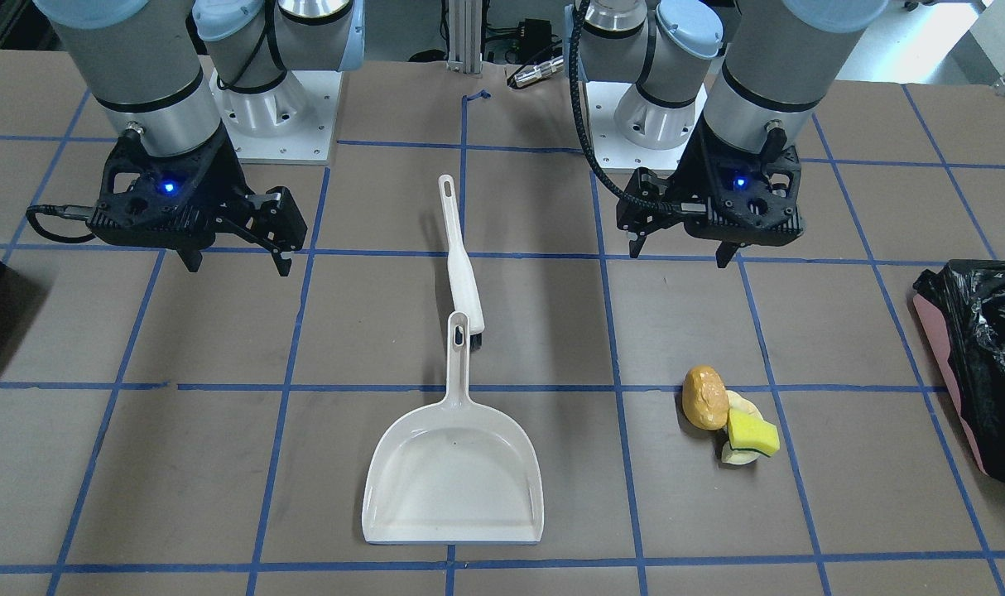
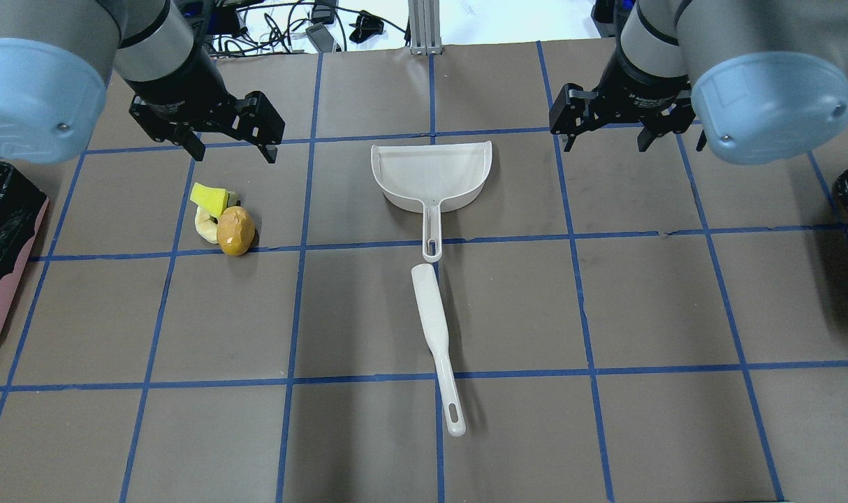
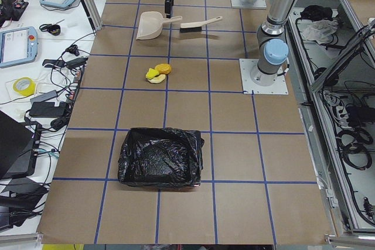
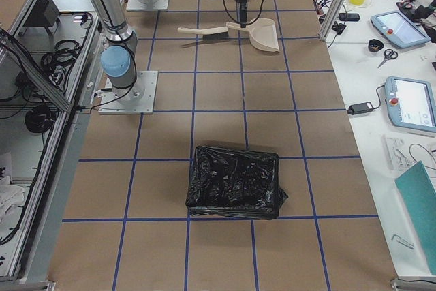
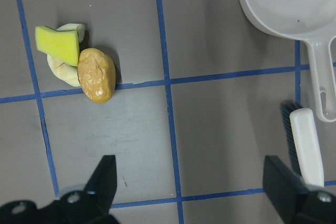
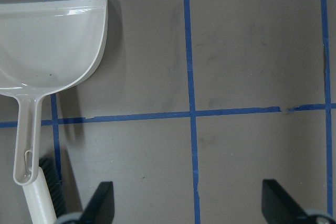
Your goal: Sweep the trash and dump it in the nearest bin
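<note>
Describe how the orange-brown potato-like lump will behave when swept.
The orange-brown potato-like lump is rounded, so it will probably roll or veer rather than slide. It lies against the yellow sponge wedge and pale cream piece, so a push may scatter them.

Bin (image 1: 992,356) partly past view's edge.

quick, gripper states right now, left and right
left black two-finger gripper: open, holding nothing
right black two-finger gripper: open, holding nothing
</note>
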Controlling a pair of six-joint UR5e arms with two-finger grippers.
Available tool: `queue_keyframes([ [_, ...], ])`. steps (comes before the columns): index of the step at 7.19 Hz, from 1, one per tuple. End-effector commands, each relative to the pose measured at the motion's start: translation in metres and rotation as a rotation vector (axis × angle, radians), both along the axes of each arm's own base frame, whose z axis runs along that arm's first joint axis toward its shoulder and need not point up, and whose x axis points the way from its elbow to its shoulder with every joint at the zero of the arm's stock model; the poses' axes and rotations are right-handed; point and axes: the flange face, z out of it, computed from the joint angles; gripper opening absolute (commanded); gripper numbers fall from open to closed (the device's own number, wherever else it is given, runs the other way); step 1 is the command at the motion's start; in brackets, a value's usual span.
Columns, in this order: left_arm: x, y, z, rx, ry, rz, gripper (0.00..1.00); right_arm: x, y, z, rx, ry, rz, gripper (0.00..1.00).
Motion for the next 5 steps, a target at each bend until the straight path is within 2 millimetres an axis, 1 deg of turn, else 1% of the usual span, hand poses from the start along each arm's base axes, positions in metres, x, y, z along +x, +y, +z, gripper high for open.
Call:
queue_keyframes([
  [1,-0.0008,0.006,-0.0073,0.016,0.002,0.0,1.0,0.0,0.0005,-0.0013,0.002,0.0,0.001,1.0],
  [2,0.0001,0.0068,-0.0064,0.013,0.001,0.002,1.0,-0.0008,0.0005,-0.0021,0.004,0.0,0.0,1.0],
  [3,0.0018,0.0052,-0.0064,0.007,0.0,0.003,1.0,-0.0007,0.0027,0.0019,-0.004,-0.002,0.0,1.0],
  [5,0.0033,0.0046,-0.0062,0.006,0.001,0.006,1.0,-0.0007,0.0027,0.0,0.002,-0.001,0.0,1.0],
])
